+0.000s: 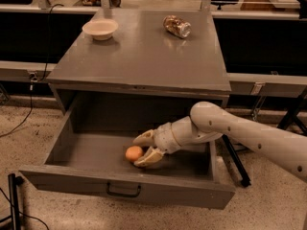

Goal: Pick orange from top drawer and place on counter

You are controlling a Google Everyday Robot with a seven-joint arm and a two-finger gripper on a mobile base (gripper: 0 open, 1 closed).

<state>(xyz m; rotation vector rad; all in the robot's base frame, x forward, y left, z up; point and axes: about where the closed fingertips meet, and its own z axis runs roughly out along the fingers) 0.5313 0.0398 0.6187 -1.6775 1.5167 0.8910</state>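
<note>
The tool [145,149] sits released inside the top drawer [72,186], near its front edge. The orange [134,153] lies just beyond its spread fingertips, toward the drawer's left wall.

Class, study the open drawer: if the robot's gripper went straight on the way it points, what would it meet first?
Probably the small round orange fruit, lying on the floor of the grey metal top drawer directly ahead of the gripper, whose open jaws point at it. Whether they touch is unclear.
</note>
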